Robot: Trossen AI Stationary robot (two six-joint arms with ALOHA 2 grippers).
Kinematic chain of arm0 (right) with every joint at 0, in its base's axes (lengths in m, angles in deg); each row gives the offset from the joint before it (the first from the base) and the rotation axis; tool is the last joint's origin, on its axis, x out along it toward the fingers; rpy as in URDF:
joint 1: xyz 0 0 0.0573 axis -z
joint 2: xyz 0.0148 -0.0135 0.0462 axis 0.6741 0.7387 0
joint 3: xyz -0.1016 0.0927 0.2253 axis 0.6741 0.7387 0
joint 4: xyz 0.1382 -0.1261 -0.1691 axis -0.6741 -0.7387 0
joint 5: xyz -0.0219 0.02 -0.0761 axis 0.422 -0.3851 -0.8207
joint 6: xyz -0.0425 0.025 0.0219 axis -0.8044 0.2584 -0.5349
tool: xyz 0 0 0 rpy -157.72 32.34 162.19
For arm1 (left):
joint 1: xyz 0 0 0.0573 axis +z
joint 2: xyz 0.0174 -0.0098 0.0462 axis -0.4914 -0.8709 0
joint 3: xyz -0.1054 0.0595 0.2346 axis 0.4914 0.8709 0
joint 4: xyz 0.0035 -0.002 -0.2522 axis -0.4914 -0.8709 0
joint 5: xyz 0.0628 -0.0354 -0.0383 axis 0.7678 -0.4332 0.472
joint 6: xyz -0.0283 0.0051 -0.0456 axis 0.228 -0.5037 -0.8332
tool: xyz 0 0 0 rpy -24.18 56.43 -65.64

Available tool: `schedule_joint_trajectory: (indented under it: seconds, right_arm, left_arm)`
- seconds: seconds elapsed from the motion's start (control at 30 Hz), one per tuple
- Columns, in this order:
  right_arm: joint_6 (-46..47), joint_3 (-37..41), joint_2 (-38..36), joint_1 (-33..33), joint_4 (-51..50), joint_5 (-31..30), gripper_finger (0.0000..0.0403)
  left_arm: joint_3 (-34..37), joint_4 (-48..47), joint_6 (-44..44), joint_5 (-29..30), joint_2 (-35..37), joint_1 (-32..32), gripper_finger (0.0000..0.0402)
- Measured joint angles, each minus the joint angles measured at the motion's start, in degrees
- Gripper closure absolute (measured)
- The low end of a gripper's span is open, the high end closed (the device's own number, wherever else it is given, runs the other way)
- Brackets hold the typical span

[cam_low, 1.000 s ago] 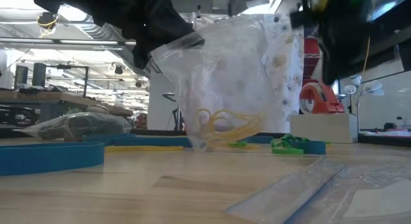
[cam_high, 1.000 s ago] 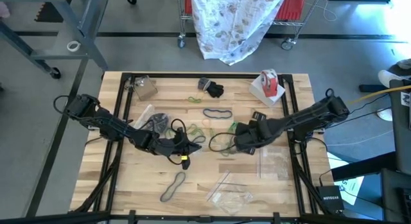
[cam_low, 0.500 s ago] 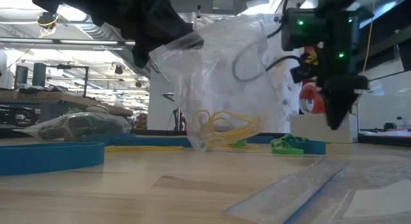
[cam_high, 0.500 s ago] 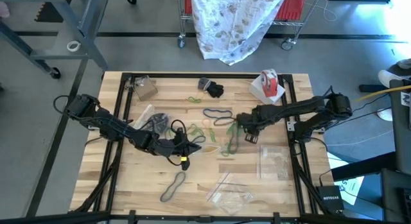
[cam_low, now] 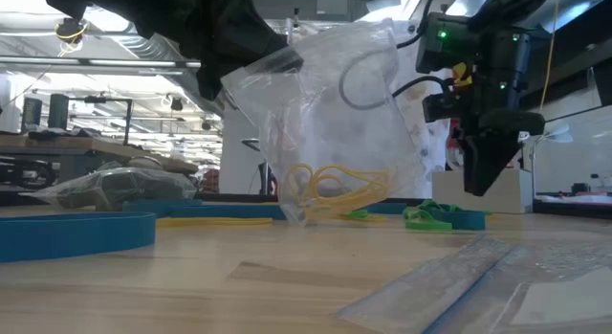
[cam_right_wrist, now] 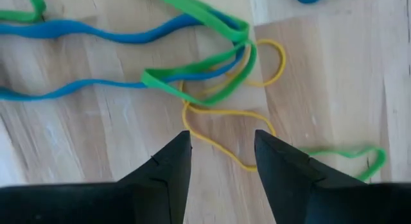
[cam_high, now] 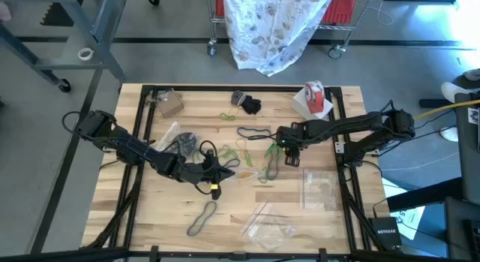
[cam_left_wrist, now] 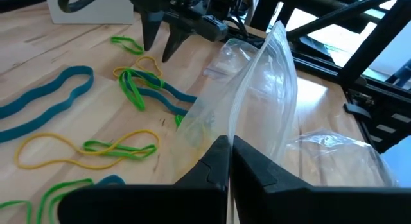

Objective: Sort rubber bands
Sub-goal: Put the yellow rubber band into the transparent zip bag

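Observation:
Rubber bands in green, blue and yellow lie tangled [cam_right_wrist: 212,70] on the wood at mid-table [cam_high: 268,161], and more are spread out in the left wrist view [cam_left_wrist: 138,83]. My right gripper [cam_right_wrist: 221,153] is open and points down just above this tangle [cam_high: 286,144]. A thin yellow loop [cam_right_wrist: 225,144] lies on the table between its fingertips, which touch nothing. My left gripper [cam_left_wrist: 228,161] is shut on a clear plastic bag [cam_low: 344,114]. The bag has yellow bands [cam_low: 335,186] in its bottom. My left gripper pinches the bag's upper edge [cam_left_wrist: 243,131] between its two fingers. The fingers come nearly level from the table's left, slanting a little down. The bag hangs open below them, and its lower corner [cam_low: 295,219] reaches the table top.
A red-and-white tape roll [cam_high: 315,97] sits on a white box at the far right. Black items [cam_high: 247,104] lie by the far edge. Flat clear bags lie at the right [cam_high: 321,188] and near edge [cam_high: 270,228]. A dark band [cam_high: 202,217] lies at the near left.
My right gripper has moved from the table's middle toward the far edge and come down over the tangle of bands. It has tipped to point more steeply down, and its fingers have stayed open. Most of this happened in the first half second.

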State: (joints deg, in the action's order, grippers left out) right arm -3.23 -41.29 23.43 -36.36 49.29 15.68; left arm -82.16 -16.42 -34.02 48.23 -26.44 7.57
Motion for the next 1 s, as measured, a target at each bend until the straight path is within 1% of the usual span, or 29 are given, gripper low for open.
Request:
schedule_joint_trajectory:
  seconds: [0.13, 0.37, 0.63, 0.73, 0.8, 0.9, 0.93, 1.0]
  right_arm:
    - [-3.07, 0.00, 2.23, 0.00, 1.85, -0.02, 0.0240]
    - [-7.18, -0.10, 8.20, 0.00, 4.83, 0.02, 0.0240]
    - [-7.49, -0.20, 9.95, 0.00, 6.77, 1.73, 0.0245]
    - [-6.88, -0.20, 10.01, 0.05, 7.08, 3.94, 0.0275]
    - [-5.58, -0.16, 10.04, 0.00, 7.19, 5.10, 0.0312]
    - [-4.82, -0.15, 10.09, 0.00, 7.10, 6.76, 0.0379]
    - [-4.26, -0.17, 10.09, -0.02, 6.91, 6.89, 0.0390]
    - [-2.45, -0.17, 10.11, -0.02, 6.06, 7.27, 0.0391]
  left_arm:
    - [0.00, 0.01, 0.47, 0.00, 0.00, 0.00, 0.0401]
    - [0.00, 0.01, 0.77, 0.00, 0.00, 0.00, 0.0401]
    - [0.00, 0.02, 1.37, 0.00, 0.00, 0.00, 0.0401]
    - [0.00, -0.01, 1.36, 0.00, 0.00, 0.00, 0.0401]
    - [0.00, 0.01, 1.36, 0.00, 0.00, -0.02, 0.0401]
    - [0.00, 0.01, 1.34, 0.00, 0.00, -0.02, 0.0401]
    - [0.00, 0.00, 1.34, 0.00, 0.00, -0.02, 0.0401]
    - [0.00, 0.01, 1.34, 0.00, 0.00, -0.03, 0.0401]
